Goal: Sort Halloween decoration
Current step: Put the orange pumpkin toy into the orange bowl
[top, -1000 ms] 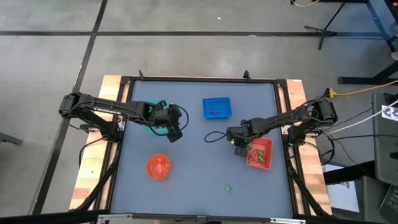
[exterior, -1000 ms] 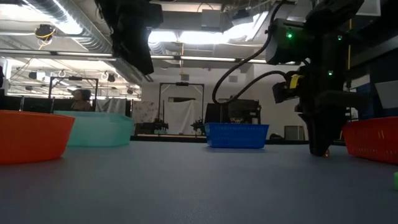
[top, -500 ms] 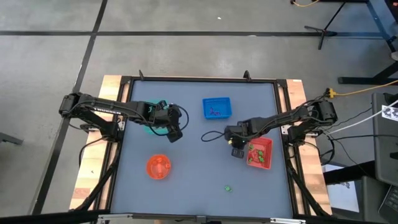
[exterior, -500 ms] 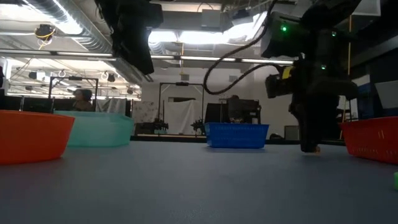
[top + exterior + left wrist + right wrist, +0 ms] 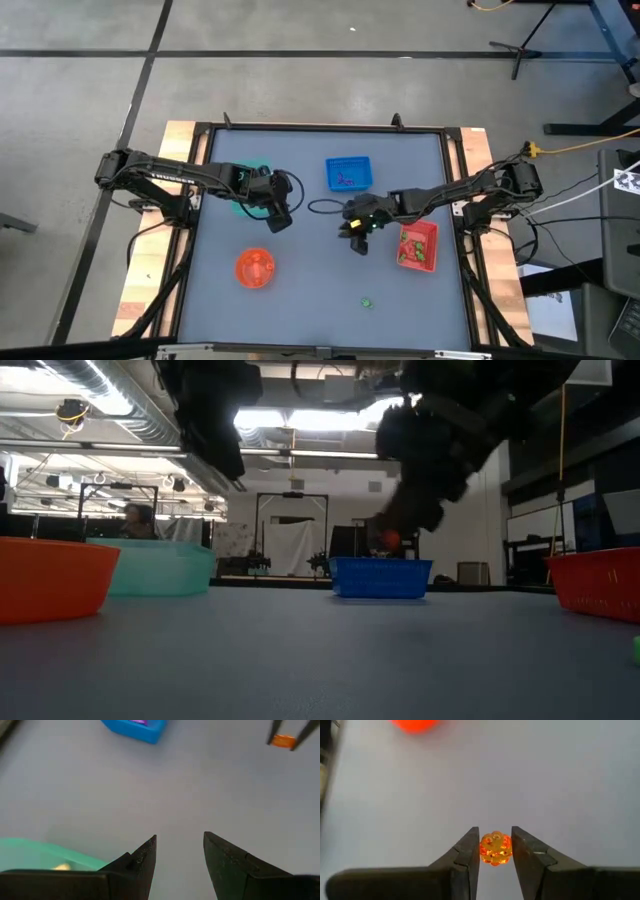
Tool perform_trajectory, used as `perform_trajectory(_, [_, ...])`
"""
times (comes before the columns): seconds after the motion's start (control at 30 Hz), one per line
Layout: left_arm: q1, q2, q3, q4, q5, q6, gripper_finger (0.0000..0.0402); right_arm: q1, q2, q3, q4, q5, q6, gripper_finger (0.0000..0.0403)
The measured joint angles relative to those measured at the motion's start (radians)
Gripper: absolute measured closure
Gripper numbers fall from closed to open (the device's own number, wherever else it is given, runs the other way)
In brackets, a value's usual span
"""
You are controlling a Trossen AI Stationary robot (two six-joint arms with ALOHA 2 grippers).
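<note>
The Halloween decoration in hand is a tiny orange pumpkin trinket point(image 5: 495, 851), on which my right gripper point(image 5: 495, 834) is shut. That gripper point(image 5: 357, 243) hangs over the middle of the table, left of the red tray point(image 5: 428, 232). In the low view the trinket point(image 5: 391, 540) shows high above the tabletop. My left gripper point(image 5: 180, 840) stands open with nothing between its fingers, above the teal tray's point(image 5: 35, 856) edge; a cream trinket point(image 5: 62, 866) lies in that tray. A green trinket point(image 5: 367, 301) lies alone on the table near the front. My right gripper pinches the orange pumpkin trinket by its two opposite sides point(image 5: 482, 847) between the two fingers, near their free ends. The fingers slant downward from the table's right side. The trinket is lifted clear of the table.
An orange round bowl point(image 5: 255, 267) sits front left. The blue tray point(image 5: 348, 173) with purple pieces stands at the back middle. Green pieces point(image 5: 408, 256) lie in the red tray. Open tabletop lies between the bowl and the red tray.
My right gripper has risen from the table beside the red tray and swung toward the table's left, tipping from pointing down to a slant. It stays shut on the orange trinket, which is lifted clear.
</note>
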Motion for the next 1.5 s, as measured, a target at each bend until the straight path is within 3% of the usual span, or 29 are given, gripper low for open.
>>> perform_trajectory(0.13, [-0.006,-0.006,-0.001,-0.003,0.104,0.005,0.0253,0.000,-0.001,0.000,0.126,0.000,0.001,0.0305])
perform_trajectory(0.23, [-0.029,-0.038,-0.002,-0.008,0.099,0.011,0.0253,0.000,-0.001,0.000,0.215,0.000,0.002,0.0305])
perform_trajectory(0.57, [-0.181,-0.259,-0.002,-0.032,-0.091,-0.051,0.0253,0.000,-0.001,0.001,0.452,0.019,0.002,0.0306])
perform_trajectory(0.83, [-0.332,-0.351,-0.001,-0.045,-0.288,-0.058,0.0253,0.000,0.015,0.049,0.489,0.024,0.001,0.0306])
perform_trajectory(1.2, [-0.476,-0.386,-0.113,-0.082,-0.480,-0.154,0.0253,0.009,0.246,0.313,0.490,-0.074,-0.012,0.0306])
perform_trajectory(1.5, [-0.552,-0.566,-0.312,-0.074,-0.554,-0.317,0.0253,0.079,0.495,0.571,0.481,-0.078,-0.041,0.0306])
